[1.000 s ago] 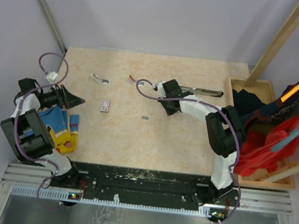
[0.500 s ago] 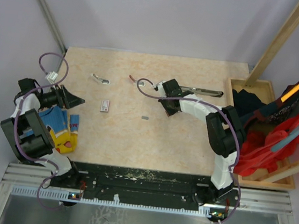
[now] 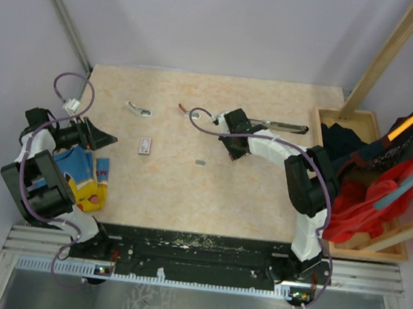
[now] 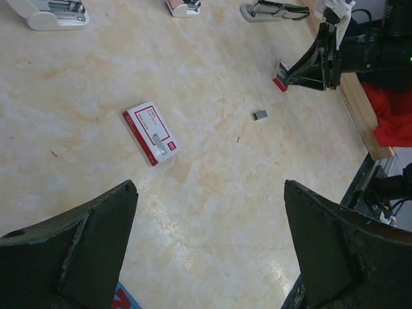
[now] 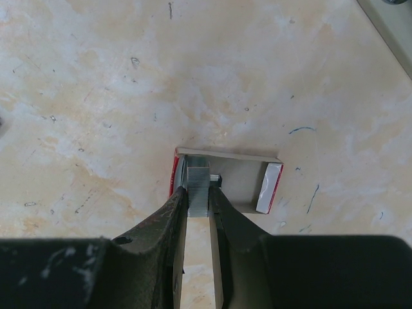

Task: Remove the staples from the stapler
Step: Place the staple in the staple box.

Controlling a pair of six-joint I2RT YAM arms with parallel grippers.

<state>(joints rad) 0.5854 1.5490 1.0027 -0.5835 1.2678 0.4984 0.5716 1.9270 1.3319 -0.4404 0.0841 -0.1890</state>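
The stapler [image 3: 281, 125] lies at the back of the table, black and silvery, behind my right arm; in the left wrist view the stapler [image 4: 273, 9] shows at the top edge. My right gripper [image 5: 199, 189] is shut on a grey block of staples [image 5: 199, 199], its tips over a small open cardboard box [image 5: 238, 183] with red edges. From above, the right gripper [image 3: 231, 151] points down at mid-table. One loose grey staple strip [image 3: 200, 163] lies in front of it. At the left edge, my left gripper [image 3: 104, 139] is open, and the left gripper [image 4: 209, 187] holds nothing.
A white-and-red staple box lies left of centre. A silvery stapler [image 3: 138, 109] and a small red-tailed one [image 3: 184, 108] lie near the back. Blue and yellow cloth [image 3: 84, 178] sits under the left arm. A wooden tray of fabric [image 3: 367, 188] borders the right side.
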